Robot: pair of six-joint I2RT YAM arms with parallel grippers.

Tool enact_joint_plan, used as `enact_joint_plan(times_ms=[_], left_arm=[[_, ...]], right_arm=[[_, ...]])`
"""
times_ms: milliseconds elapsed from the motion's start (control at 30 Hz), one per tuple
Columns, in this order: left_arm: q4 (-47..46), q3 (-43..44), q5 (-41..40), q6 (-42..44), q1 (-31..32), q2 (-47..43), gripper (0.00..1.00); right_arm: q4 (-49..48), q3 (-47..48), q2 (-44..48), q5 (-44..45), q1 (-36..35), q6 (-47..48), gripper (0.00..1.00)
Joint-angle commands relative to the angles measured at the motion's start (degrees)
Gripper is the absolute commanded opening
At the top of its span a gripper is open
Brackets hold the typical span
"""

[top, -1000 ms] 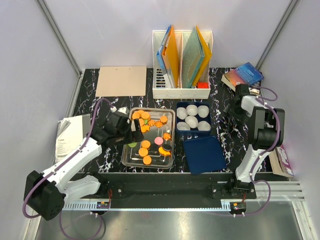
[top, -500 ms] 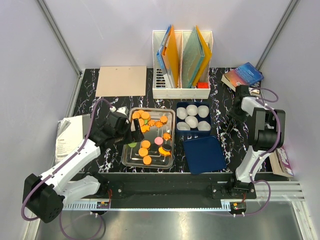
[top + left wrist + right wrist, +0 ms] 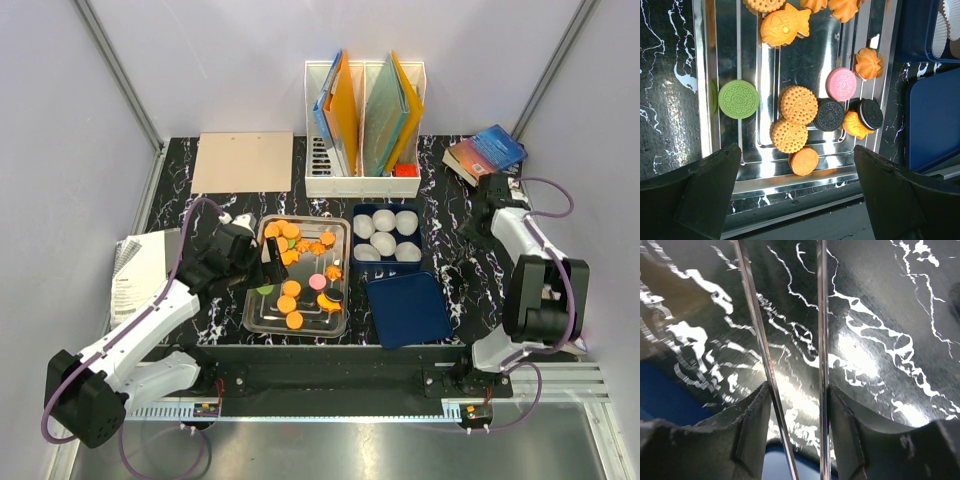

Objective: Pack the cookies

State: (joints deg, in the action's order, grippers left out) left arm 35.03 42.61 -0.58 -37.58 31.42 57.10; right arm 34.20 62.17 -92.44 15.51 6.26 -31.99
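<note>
The cookies (image 3: 297,275) lie loose in a shiny metal tray (image 3: 252,318): mostly orange, with one pink, two green and two black. In the left wrist view I see a green cookie (image 3: 738,99), a pink one (image 3: 841,84), two black ones (image 3: 828,114) and orange ones (image 3: 798,105). My left gripper (image 3: 270,262) hangs over the tray's left side, open and empty, with the jaws wide apart (image 3: 800,200). My right gripper (image 3: 472,235) is right of the blue box, shut on thin metal tongs (image 3: 821,340) whose two arms run between its fingers (image 3: 752,430).
A blue box (image 3: 360,262) holding white paper cups (image 3: 385,240) stands right of the tray, with its blue lid (image 3: 408,308) in front. A white file holder (image 3: 365,125), a board (image 3: 243,162), books (image 3: 487,150) and a manual (image 3: 135,272) ring the work area.
My right arm's elbow has swung down and to the right while its gripper stays near the blue box. The left arm has barely moved.
</note>
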Motion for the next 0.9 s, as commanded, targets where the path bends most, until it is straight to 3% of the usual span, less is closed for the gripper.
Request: enact_joint_plan(times_ms=[0, 33, 67, 167, 367, 500, 667, 867], left_arm=[[-1.8, 0.28, 0.93, -0.3, 0.31, -0.24, 0.99], [-1.89, 0.19, 0.93, -0.38, 0.22, -0.32, 0.99], [-1.8, 0.19, 0.84, -0.39, 0.22, -0.24, 0.99], [-1.72, 0.19, 0.67, -0.47, 0.31, -0.06, 0.99], [-1.72, 0.81, 0.75, -0.56, 0.31, 0.91, 0.99], [-1.72, 0.98, 0.67, -0.91, 0.22, 0.73, 0.99], [-1.8, 1.07, -1.09, -1.18, 0.31, 0.55, 0.99], [-1.72, 1.86, -1.36, -1.44, 0.22, 1.08, 0.99]], right_arm=[[-1.06, -2.49, 7.09, -2.14, -0.81, -0.62, 0.43], [-1.58, -3.63, 9.45, -2.67, -0.9, -0.62, 0.4], [-1.85, -4.16, 10.87, -3.2, -1.07, -0.71, 0.2], [-2.91, -6.36, 16.05, -4.61, -1.43, -1.23, 0.01], [-2.73, -8.12, 24.4, -8.03, -1.52, -0.18, 0.0], [-7.11, -11.19, 33.0, -19.59, -1.52, 2.63, 0.0], [-7.22, -13.74, 39.44, -26.22, -1.69, 5.78, 0.0], [-5.37, -14.27, 43.05, -32.3, -7.65, 5.63, 0.03]])
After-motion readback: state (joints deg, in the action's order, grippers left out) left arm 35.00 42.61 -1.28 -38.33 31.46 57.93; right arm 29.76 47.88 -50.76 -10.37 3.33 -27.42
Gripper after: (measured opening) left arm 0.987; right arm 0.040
